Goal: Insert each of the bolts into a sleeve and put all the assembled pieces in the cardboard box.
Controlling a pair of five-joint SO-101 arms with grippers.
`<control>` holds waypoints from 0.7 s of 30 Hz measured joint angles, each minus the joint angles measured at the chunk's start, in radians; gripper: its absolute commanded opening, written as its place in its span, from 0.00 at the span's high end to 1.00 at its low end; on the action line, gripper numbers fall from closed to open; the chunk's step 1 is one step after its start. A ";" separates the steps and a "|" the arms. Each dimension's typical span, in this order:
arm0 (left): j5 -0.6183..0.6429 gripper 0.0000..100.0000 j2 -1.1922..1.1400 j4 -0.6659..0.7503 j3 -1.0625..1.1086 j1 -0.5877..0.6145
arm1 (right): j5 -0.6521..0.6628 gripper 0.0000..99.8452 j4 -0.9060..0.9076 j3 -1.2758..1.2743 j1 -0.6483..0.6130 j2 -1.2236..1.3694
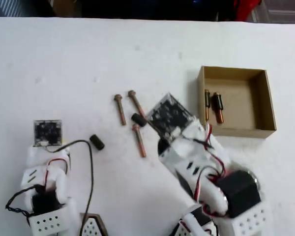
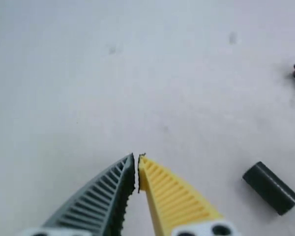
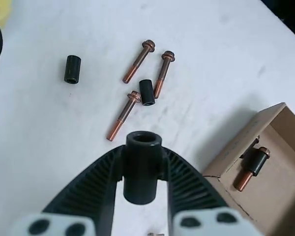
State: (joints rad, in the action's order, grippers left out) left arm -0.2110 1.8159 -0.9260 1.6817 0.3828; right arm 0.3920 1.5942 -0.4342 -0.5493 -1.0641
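My right gripper is shut on a black sleeve, held upright above the table. Beyond it lie three copper bolts, with a loose sleeve among them and another sleeve off to the side. From above, the bolts sit mid-table beside a sleeve. The cardboard box holds two assembled pieces. My left gripper is shut on nothing over bare table, with a sleeve lying nearby.
The left arm stays at the near left edge, its black cable looping across the table by the sleeve. The right arm stands between the bolts and the box. White table stretches to the far edge.
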 measured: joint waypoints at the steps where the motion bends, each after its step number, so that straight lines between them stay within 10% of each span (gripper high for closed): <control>1: -0.020 0.95 0.000 -0.005 0.000 -0.017 | 0.000 0.98 -0.003 -0.040 0.000 -0.034; 21: -0.064 0.95 0.002 -0.186 -0.098 -0.114 | 0.000 0.98 -0.439 -0.594 0.196 -0.334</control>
State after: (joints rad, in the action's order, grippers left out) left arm -0.2754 1.8174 -1.1116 1.5835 0.2693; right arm 0.3920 1.1554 -1.0280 -0.3529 -1.3986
